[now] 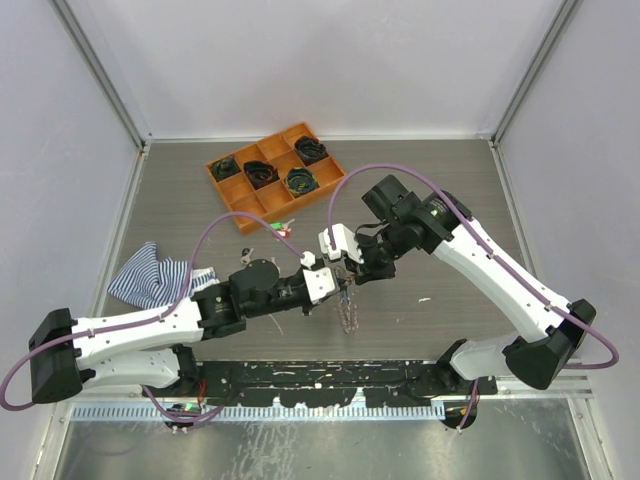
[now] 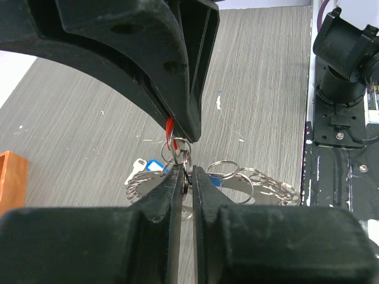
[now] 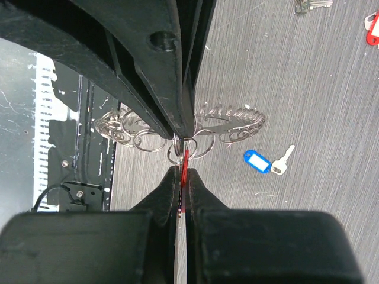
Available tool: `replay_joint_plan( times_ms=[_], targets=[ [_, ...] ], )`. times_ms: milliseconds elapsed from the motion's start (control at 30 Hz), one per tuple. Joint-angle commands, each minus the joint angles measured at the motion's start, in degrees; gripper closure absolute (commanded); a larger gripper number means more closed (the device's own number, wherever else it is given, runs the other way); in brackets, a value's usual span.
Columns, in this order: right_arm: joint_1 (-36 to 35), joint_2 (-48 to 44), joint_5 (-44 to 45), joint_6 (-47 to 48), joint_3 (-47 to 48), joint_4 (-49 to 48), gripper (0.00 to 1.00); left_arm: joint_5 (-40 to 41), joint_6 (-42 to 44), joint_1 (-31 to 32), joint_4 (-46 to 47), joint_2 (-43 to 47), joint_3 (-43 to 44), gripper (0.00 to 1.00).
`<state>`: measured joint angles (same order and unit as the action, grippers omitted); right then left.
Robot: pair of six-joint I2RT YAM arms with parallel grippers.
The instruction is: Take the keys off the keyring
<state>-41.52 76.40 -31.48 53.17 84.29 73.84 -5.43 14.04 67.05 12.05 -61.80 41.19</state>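
Centrally, arms angled inward, left end effector (image 2: 186,177) pinching keyring (image 2: 260,180), right end effector (image 3: 183,171) clamping red-tagged key (image 3: 185,161)

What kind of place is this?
Probably a robot lab test booth: plain white walls around a grey table, left arm and right arm bolted at its edge, an orange divided tray.

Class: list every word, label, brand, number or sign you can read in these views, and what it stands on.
No readable text in any view.
On the blue key tag: a white label window, blank or too small to tell.
On the red tag in the right gripper: edge-on, face hidden.
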Motion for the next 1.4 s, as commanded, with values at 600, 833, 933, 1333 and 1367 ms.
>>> replay_joint_plan(
  times_ms=[600,833,933,1333,1367],
  targets=[
    [-1.57,-3.00,7.08,2.33,2.40,-1.96,0.99,-0.90,7.64,-0.18,-6.07,-1.71,6.67,1.00],
    [-2.46,-3.31,10.64,2.06,2.23,-4.02,0.99,-0.39,8.77,-0.21,-6.76,-1.27,6.62,1.00],
    [-2.45,-3.91,10.95,2.16,1.74,-4.63,0.99,-0.37,9.15,-0.16,-7.02,-1.13,6.73,1.00],
    [-3.57,-3.40,5.68,2.67,0.40,-6.60,0.99,-1.56,7.69,-0.15,-6.77,-1.53,7.72,1.00],
    [-3.69,-3.18,5.58,2.55,0.52,-6.64,0.99,-1.47,7.39,-0.15,-6.86,-1.53,7.75,1.00]
  ],
)
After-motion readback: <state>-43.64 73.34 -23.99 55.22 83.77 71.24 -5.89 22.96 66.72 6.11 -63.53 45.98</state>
